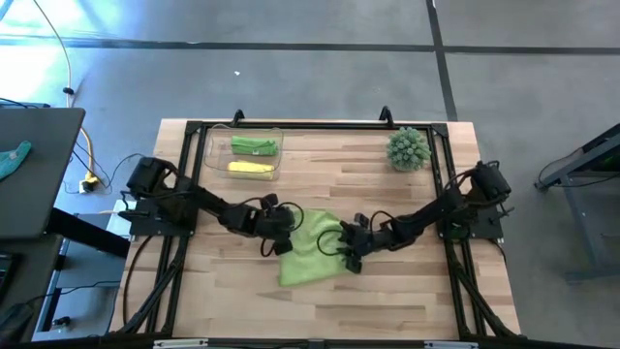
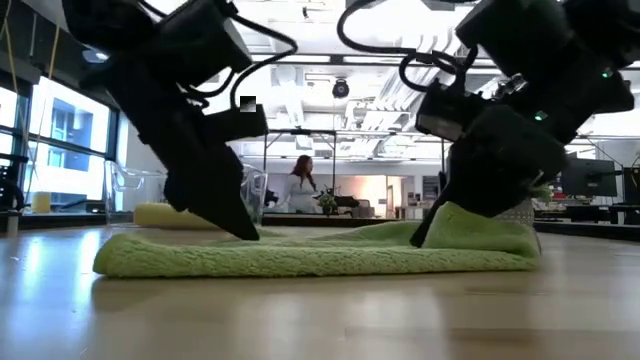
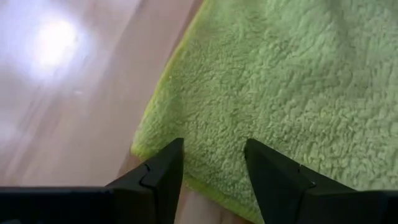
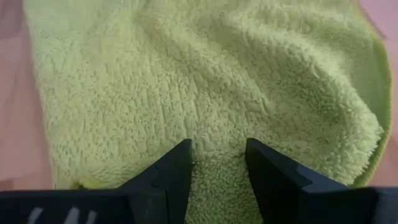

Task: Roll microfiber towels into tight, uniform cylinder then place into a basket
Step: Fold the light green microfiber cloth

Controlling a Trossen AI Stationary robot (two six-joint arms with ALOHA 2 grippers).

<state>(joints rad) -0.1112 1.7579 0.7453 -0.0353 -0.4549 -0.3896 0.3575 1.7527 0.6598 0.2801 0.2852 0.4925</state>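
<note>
A light green microfiber towel [image 1: 312,254] lies spread on the wooden table's middle, and its right part is humped up [image 2: 490,228]. My left gripper [image 1: 281,242] stands at the towel's left edge, open, with its fingers slanting down onto the cloth by a corner [image 3: 135,149]. My right gripper [image 1: 347,254] is at the towel's right side, also open, with its fingertips down on the rumpled cloth. The clear basket [image 1: 208,155] at the far left holds a green roll [image 1: 254,146] and a yellow roll [image 1: 250,168]. My left gripper sets its open fingertips [image 3: 168,163] on the towel's top just inside its left edge, near a corner. It slants down from the table's left. The cloth between the fingers lies flat on the table. My right gripper sets its open fingertips [image 4: 180,158] on the towel's right part, slanting down from the table's right. The cloth there [image 4: 217,155] is rumpled, and a ridge runs away from the fingers. The towel stays on the table.
A spiky round green plant [image 1: 408,149] stands at the table's far right. A black frame runs around the table's edges [image 1: 291,126]. Bare wood lies near the table's front edge [image 1: 320,310]. In the low view a person [image 2: 300,185] shows far off in the room.
</note>
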